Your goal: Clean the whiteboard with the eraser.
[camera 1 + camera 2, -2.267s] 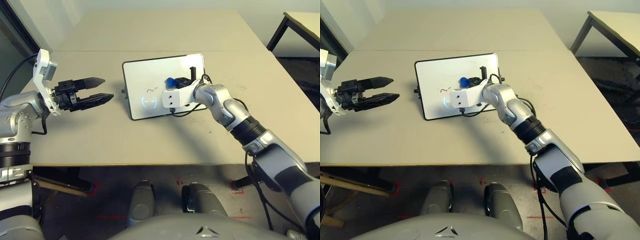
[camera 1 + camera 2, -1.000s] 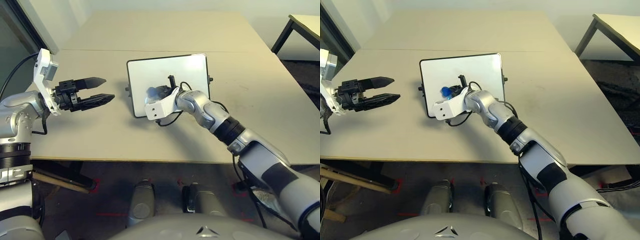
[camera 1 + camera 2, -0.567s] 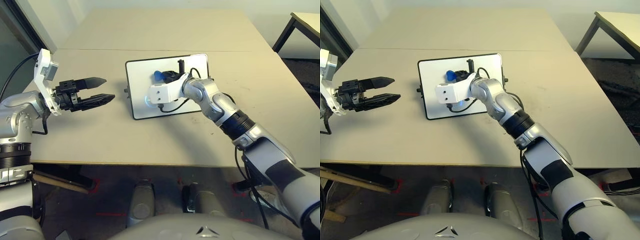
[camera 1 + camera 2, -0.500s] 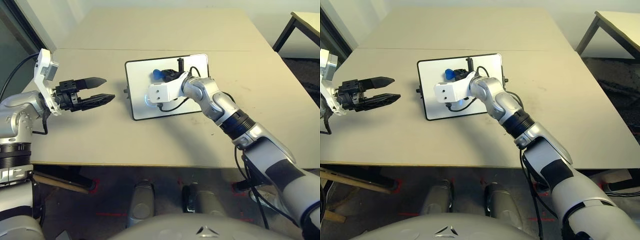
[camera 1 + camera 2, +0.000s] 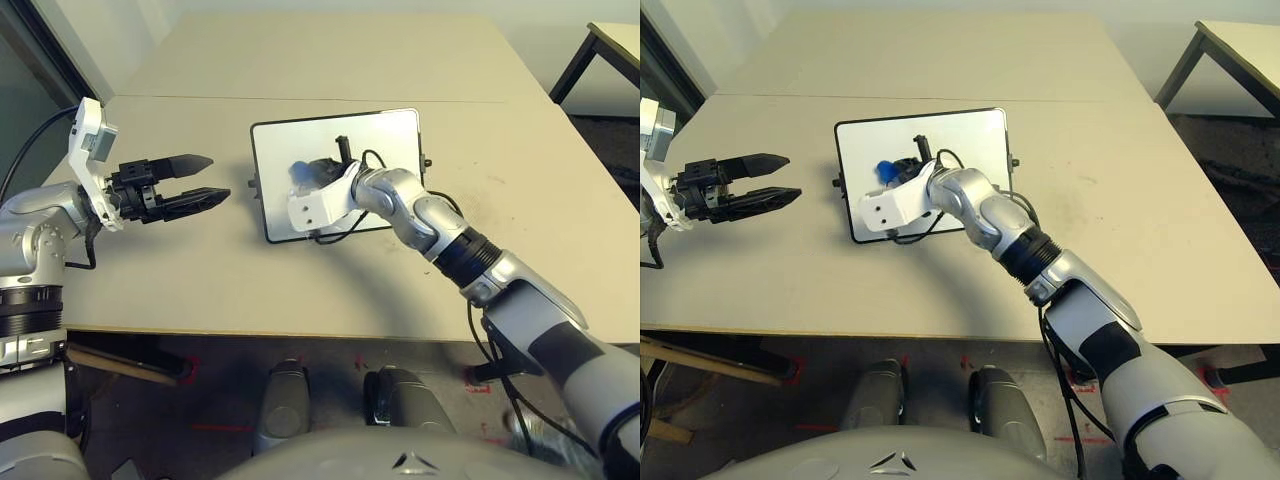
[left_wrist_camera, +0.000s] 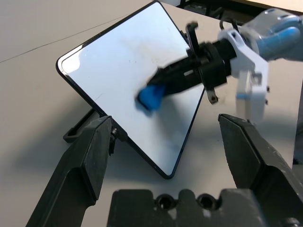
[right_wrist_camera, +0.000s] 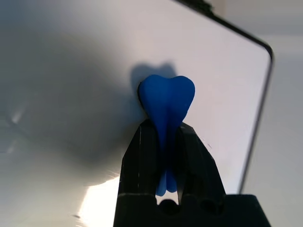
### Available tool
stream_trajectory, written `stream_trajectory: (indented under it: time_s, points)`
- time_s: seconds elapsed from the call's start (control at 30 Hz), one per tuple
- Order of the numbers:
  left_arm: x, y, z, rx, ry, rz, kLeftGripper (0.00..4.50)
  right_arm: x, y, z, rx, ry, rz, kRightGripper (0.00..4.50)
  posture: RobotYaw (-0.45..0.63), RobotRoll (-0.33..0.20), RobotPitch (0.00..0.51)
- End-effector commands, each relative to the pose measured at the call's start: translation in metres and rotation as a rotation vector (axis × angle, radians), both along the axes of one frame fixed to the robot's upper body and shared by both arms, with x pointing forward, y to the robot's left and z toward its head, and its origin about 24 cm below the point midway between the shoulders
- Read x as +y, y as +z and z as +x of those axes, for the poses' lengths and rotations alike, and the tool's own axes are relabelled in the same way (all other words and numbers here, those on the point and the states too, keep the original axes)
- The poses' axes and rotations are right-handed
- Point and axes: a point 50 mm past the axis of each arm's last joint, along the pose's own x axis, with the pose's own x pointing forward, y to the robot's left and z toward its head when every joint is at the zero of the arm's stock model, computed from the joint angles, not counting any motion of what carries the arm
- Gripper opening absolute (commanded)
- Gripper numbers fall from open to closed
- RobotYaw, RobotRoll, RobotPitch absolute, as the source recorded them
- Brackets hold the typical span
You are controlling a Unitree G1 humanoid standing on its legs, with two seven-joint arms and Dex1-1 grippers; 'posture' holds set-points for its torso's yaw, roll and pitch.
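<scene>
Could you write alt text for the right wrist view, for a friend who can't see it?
A blue eraser is pinched between the black fingers of the right gripper at a whiteboard. A few small marks show on the board, and a bright glare shines near the gripper.

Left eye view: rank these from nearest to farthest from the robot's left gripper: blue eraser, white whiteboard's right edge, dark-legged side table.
1. Blue eraser: over the board's left half.
2. Whiteboard's right edge: beyond the eraser.
3. Dark-legged side table: far right.
</scene>
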Motion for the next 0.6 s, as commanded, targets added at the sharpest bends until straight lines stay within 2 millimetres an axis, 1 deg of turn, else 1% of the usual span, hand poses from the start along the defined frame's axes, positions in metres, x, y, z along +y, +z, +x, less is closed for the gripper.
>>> stream_trajectory:
  time_s: [0.03,0.1,0.2,0.6]
  points:
    - [0.000,0.000,0.000,0.002,0.002,0.007,4.50,0.002,-0.013,-0.007,0.072,0.028,-0.051,0.33,0.32,0.000,0.052]
    - [0.000,0.000,0.000,0.001,0.003,0.007,4.50,0.002,-0.015,-0.009,0.105,0.033,-0.048,0.33,0.32,0.000,0.052]
    - [0.000,0.000,0.000,0.000,0.006,0.008,4.50,0.001,-0.014,-0.008,0.098,0.021,-0.046,0.33,0.32,0.000,0.052]
    - [-0.001,0.000,0.002,-0.006,0.003,0.008,4.50,-0.017,0.014,0.018,0.044,-0.111,0.040,0.33,0.31,0.000,0.042]
